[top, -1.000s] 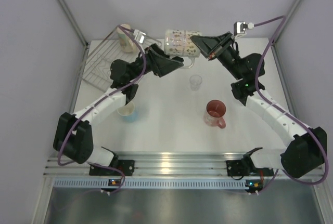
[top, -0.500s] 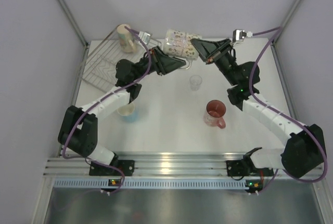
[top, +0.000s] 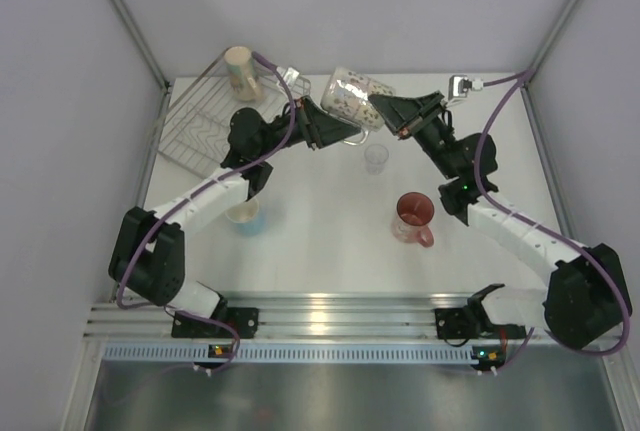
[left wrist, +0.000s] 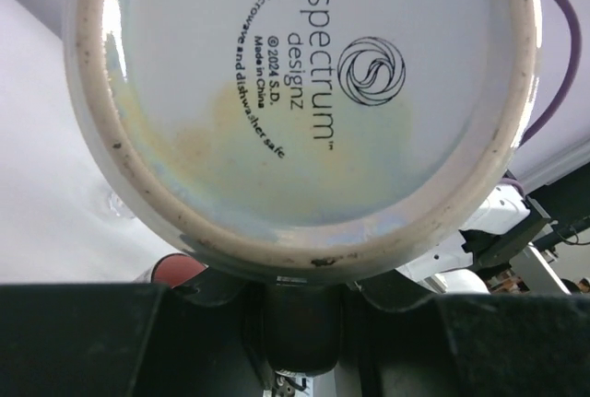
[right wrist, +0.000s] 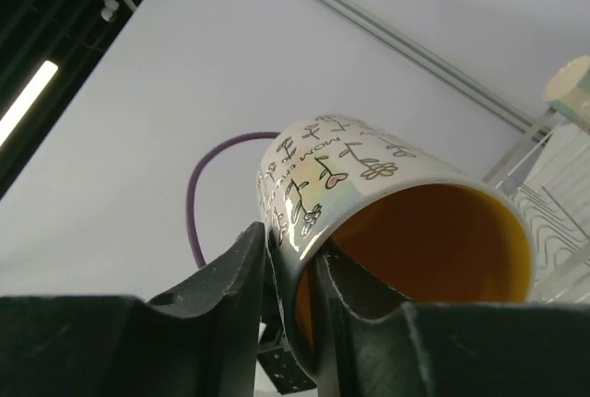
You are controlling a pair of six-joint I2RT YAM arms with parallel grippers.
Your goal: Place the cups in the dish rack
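A: Top external: pink-red mug (top: 413,217) and light blue cup (top: 243,215) sat mid-desk, clear glass (top: 376,158) behind them.
B: And dotted mug (top: 352,98)?
A: Airborne, tilted, at far edge; right gripper (right wrist: 293,259) was releasing its rim, left gripper (top: 340,131) held it. Far-left corner: cream mug (top: 239,72) stood in dish rack (top: 195,131).

Right pincer (right wrist: 295,263) releasing rim of flowered mug (right wrist: 355,162), yellow inside, perhaps rack wires (right wrist: 558,199) far right

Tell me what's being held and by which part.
The flowered mug: the right gripper is releasing its rim, one finger inside. The left gripper grips it.
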